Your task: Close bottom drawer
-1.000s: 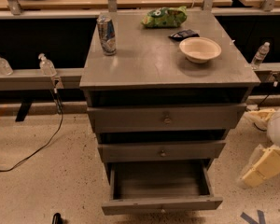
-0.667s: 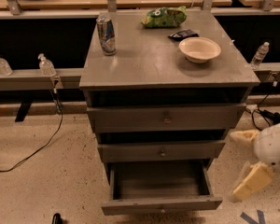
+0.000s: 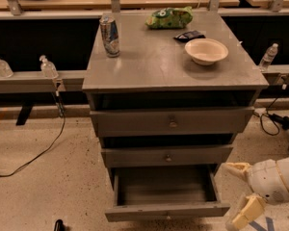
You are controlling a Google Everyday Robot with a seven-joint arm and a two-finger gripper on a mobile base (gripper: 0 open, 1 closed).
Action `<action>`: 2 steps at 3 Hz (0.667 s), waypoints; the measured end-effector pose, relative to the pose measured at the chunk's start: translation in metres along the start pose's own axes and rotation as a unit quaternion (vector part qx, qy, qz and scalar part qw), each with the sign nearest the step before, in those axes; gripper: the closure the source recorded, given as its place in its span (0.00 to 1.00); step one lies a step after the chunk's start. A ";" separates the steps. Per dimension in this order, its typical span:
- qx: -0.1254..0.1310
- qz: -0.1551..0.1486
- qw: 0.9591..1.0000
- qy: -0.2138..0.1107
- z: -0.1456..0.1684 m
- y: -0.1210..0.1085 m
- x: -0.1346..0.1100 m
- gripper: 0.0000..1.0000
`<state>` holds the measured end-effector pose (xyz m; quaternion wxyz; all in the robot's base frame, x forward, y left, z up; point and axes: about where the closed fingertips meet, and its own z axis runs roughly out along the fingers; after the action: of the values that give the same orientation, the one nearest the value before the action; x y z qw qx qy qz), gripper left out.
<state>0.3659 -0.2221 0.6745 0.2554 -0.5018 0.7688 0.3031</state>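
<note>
The bottom drawer (image 3: pixel 166 210) stands pulled well out — nothing is closed yet. The pincer (image 3: pixel 241 191), fingers (image 3: pixel 237 168) apart and empty, hovers at its 3 o'clock; the whole push is left.

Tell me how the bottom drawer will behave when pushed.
The bottom drawer looks empty, so it is probably light. Its flat wooden front should stay stiff; pushed off-centre, it may skew. The gripper is open, right of it.

One high frontal camera faces the cabinet (image 3: pixel 154 57), tool (image 3: pixel 237 195) lower right.
</note>
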 end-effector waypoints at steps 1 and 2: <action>0.000 0.000 1.000 0.000 0.000 0.000 0.000 0.00; -0.038 -0.021 0.999 0.002 0.026 -0.003 0.004 0.00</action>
<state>0.3695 -0.2067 0.6529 0.2411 -0.5277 0.7465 0.3259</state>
